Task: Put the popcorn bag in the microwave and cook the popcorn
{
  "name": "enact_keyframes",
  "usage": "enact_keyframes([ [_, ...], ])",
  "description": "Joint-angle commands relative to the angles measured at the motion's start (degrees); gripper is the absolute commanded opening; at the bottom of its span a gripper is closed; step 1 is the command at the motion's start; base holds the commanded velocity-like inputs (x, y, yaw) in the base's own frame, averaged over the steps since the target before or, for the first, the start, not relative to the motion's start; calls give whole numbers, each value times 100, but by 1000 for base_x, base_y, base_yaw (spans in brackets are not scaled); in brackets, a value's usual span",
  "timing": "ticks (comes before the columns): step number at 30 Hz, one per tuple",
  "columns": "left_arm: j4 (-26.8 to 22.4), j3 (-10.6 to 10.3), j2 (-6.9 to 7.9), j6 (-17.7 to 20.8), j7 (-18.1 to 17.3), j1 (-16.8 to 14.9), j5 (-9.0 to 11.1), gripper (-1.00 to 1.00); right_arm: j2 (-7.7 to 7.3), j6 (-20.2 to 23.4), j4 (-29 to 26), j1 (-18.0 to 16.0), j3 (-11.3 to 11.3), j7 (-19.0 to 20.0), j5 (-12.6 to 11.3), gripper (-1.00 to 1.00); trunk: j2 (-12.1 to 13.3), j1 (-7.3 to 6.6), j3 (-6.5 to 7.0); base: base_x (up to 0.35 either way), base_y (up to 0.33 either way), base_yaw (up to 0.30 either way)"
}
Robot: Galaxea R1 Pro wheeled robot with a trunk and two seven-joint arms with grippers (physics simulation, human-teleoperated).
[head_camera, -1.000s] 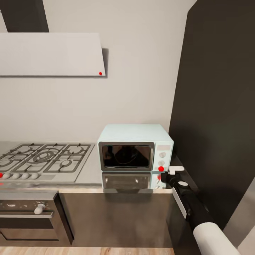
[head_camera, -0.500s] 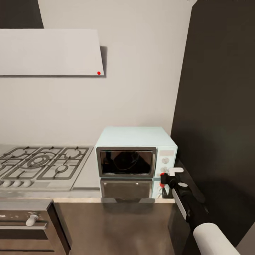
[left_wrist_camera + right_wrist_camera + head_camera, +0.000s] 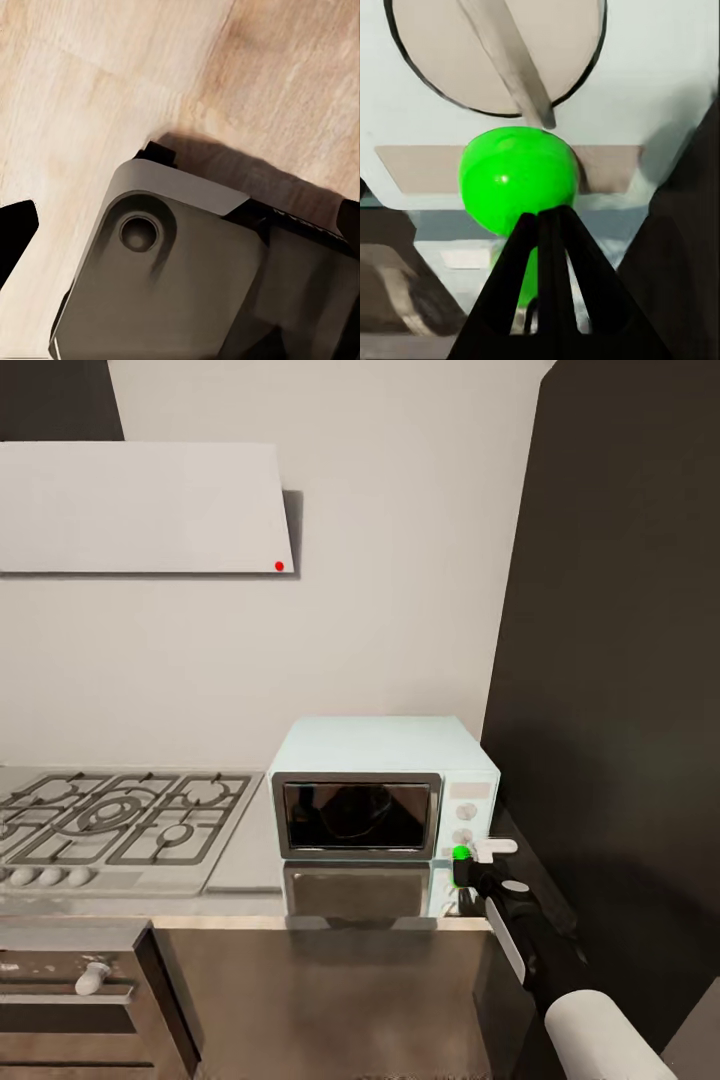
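Observation:
The mint-blue microwave [image 3: 380, 745] stands on the grey countertop [image 3: 250, 860] with its dark glass door closed. Its small dot [image 3: 461, 852] glows green below the two round knobs. My right gripper [image 3: 464, 860] is shut, with its tips pressed against that green dot [image 3: 517, 180]. In the right wrist view the fingertips [image 3: 536, 232] meet in a point just under the dot, below one knob [image 3: 495, 52]. The popcorn bag and the popcorn are hidden; the door glass gives only dim reflections. My left gripper [image 3: 184, 225] hangs open over the wooden floor.
A gas hob [image 3: 110, 820] lies left of the microwave, with a steel oven [image 3: 70, 990] under it. A tall dark cabinet [image 3: 620, 660] rises close on the right. A white hood [image 3: 140, 510] hangs above the hob. The robot's grey base [image 3: 172, 285] is under the left gripper.
The microwave's dot has turned from red to green. My right gripper crept forward onto the dot. The camera shifted slightly a second ago, then held.

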Motion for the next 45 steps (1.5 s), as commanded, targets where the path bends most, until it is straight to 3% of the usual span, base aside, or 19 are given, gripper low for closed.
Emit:
enact_keyframes([
  [1,1,-49,-5,-16,24,-3,49,100,-3,48,-13,-3,11,-17,-8,-100,-6,-3,-8,-317,0,0],
  [7,1,-49,-16,-17,24,-5,49,100,-33,248,-107,-3,15,-21,28,-100,-6,-3,-8,-341,0,0],
  [11,1,-49,-17,-17,24,-5,49,100,-28,906,-784,3,13,-13,-1,-100,-6,-3,-8,-345,0,0],
  [14,1,-49,-17,-17,23,-4,49,100,-32,1090,-1023,12,11,-12,5,-100,-6,-3,-8,-345,0,0],
  [18,0,-49,-19,-17,22,-5,43,100,-30,1736,-1675,209,11,-33,34,-100,-6,-3,-8,-345,0,0],
  [21,-1,-49,-17,-17,23,-5,46,100,-35,1964,-1807,315,11,-50,-3,-100,-6,-3,-8,-345,0,0],
  [24,0,-49,-18,-17,21,-5,49,100,-92,1907,-1126,869,5,-46,-20,-100,-6,-3,-8,-345,0,0],
  [27,1,-49,-19,-17,21,-5,49,100,-120,1390,334,1132,2,-19,-26,-100,-6,-3,-8,-345,0,0],
  [31,1,-49,-19,-15,27,-5,49,100,-151,-922,3489,1185,24,-13,34,-100,-6,-3,-8,-345,0,0],
  [34,1,-49,-18,-10,26,-5,49,100,-139,-2055,4793,1194,25,-16,277,-100,-6,-3,-8,-345,0,0],
  [35,1,-49,-17,-9,26,-5,49,100,-140,-2189,4903,1238,23,-16,321,-100,-6,-3,-8,-345,0,0],
  [39,1,-49,-17,-3,21,-5,49,100,-100,-2498,5082,2217,20,-19,411,-100,-6,-3,-8,-216,0,0],
  [45,1,-57,91,29,12,-1,42,100,-78,-2556,5095,2522,11,-21,396,-100,-6,-3,-8,-15,0,0],
])
